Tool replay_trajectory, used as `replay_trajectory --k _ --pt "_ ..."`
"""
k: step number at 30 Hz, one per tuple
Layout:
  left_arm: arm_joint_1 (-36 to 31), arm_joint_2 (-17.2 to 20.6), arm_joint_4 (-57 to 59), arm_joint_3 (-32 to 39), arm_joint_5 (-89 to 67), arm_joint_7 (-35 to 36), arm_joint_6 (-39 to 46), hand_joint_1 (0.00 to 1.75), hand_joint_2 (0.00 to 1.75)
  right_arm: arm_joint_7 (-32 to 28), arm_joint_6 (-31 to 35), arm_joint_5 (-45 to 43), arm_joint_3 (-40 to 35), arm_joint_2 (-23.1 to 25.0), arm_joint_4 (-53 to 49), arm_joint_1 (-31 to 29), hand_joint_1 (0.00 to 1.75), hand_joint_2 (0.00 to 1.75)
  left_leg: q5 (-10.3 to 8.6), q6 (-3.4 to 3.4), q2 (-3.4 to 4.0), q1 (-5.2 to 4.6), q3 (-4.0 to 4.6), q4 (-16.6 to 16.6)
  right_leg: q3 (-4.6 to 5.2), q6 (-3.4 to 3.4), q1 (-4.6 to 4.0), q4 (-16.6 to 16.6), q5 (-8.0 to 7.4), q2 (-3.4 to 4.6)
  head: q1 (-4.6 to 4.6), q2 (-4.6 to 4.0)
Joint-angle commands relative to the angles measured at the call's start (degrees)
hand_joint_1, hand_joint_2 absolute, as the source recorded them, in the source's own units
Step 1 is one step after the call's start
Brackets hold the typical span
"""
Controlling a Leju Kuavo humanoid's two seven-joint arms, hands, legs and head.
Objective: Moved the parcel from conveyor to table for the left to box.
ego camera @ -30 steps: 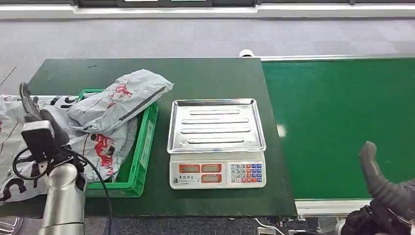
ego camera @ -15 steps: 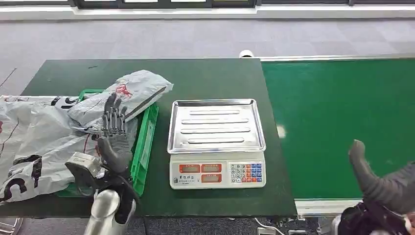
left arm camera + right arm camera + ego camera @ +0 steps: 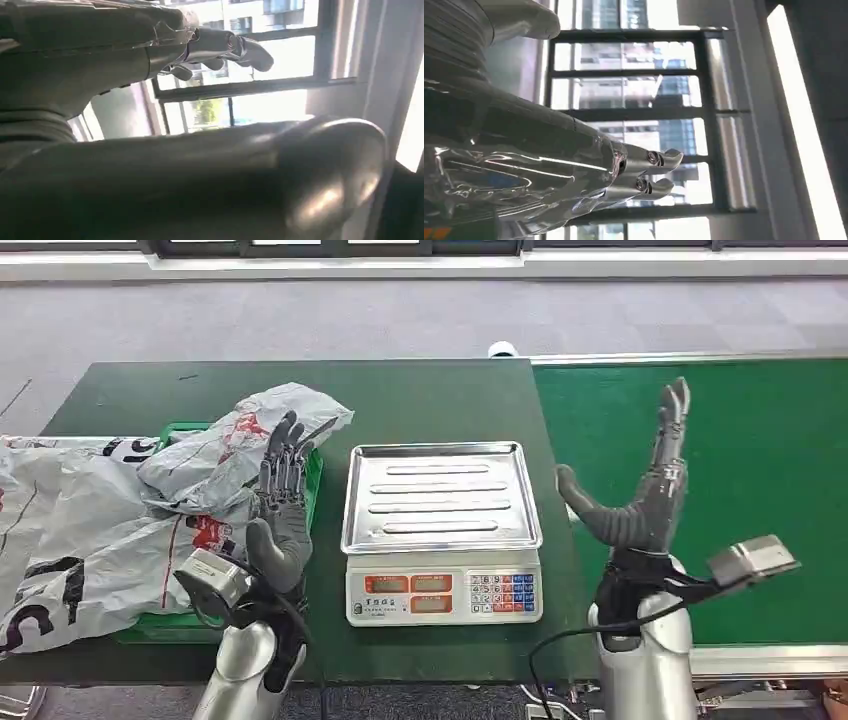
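Observation:
Several grey plastic parcels (image 3: 240, 445) lie piled in and over a green box (image 3: 298, 530) at the table's left. My left hand (image 3: 280, 502) is raised in front of the box's right side, fingers straight and apart, holding nothing. My right hand (image 3: 645, 490) is raised over the conveyor's (image 3: 720, 440) left part, fingers extended upward, thumb out to the left, empty. In the left wrist view the left hand (image 3: 150, 45) has its fingers spread against windows. The right wrist view has the right hand (image 3: 549, 165) open, also against windows. The conveyor belt carries no parcel.
A weighing scale (image 3: 443, 530) with a steel pan stands in the middle of the dark green table (image 3: 420, 400), between box and conveyor. More grey parcels (image 3: 70, 530) spill over the table's left edge. Grey floor lies beyond.
My right hand has moved from the lower right corner to stand upright over the conveyor's left part. My left hand has moved right, from the table's left edge to the box's right side.

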State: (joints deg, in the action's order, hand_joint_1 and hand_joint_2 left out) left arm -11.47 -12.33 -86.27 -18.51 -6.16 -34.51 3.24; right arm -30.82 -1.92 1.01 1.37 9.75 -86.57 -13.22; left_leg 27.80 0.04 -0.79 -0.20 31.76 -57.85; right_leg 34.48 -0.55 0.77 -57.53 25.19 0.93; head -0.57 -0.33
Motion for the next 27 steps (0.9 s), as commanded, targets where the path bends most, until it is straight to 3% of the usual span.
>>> replay_trajectory --k 1,6,7,9,27 --pt "-9.65 0.06 6.25 -7.19 0.98 -2.09 5.72 0.0 0.0 -2.56 -2.97 -4.75 -12.62 0.46 31.4 -16.13 0.0 1.75 -0.07 -0.06 0.26 0.06 -0.07 0.03 -0.03 0.04 -0.07 0.07 -0.15 0.16 0.0 0.0" --pt "-8.03 0.64 3.19 -9.74 0.6 -5.49 15.39 0.0 0.0 -3.83 -3.34 -6.71 -13.36 -1.07 31.94 -16.32 0.0 1.75 -0.19 -0.09 0.08 0.06 -0.19 0.19 -0.19 0.03 -0.08 0.22 -0.2 -0.05 -0.02 0.0" --pt "-7.65 1.05 1.98 -10.65 1.27 -5.49 17.06 0.0 1.75 -3.84 -3.32 -6.78 -13.41 -1.32 31.65 -16.13 0.0 1.75 -0.19 -0.1 0.09 0.07 -0.22 0.24 -0.22 0.04 -0.09 0.29 -0.21 -0.06 0.0 0.0" --pt "-7.27 1.8 0.35 -12.67 -0.54 -5.49 23.49 0.0 1.75 -3.86 -3.17 -6.72 -13.65 -1.55 31.15 -15.86 0.0 1.75 -0.13 -0.05 -0.05 0.03 -0.1 0.06 -0.11 0.0 -0.05 0.09 -0.12 -0.09 0.0 0.0" --pt "-7.06 1.59 2.66 -12.13 2.37 -5.49 22.0 0.0 1.75 -3.04 -3.69 -6.44 -14.48 -1.05 28.52 -14.6 0.0 1.75 -0.12 -0.08 -0.1 -0.01 -0.07 0.09 -0.07 0.02 -0.01 0.1 -0.08 -0.13 0.0 0.0"
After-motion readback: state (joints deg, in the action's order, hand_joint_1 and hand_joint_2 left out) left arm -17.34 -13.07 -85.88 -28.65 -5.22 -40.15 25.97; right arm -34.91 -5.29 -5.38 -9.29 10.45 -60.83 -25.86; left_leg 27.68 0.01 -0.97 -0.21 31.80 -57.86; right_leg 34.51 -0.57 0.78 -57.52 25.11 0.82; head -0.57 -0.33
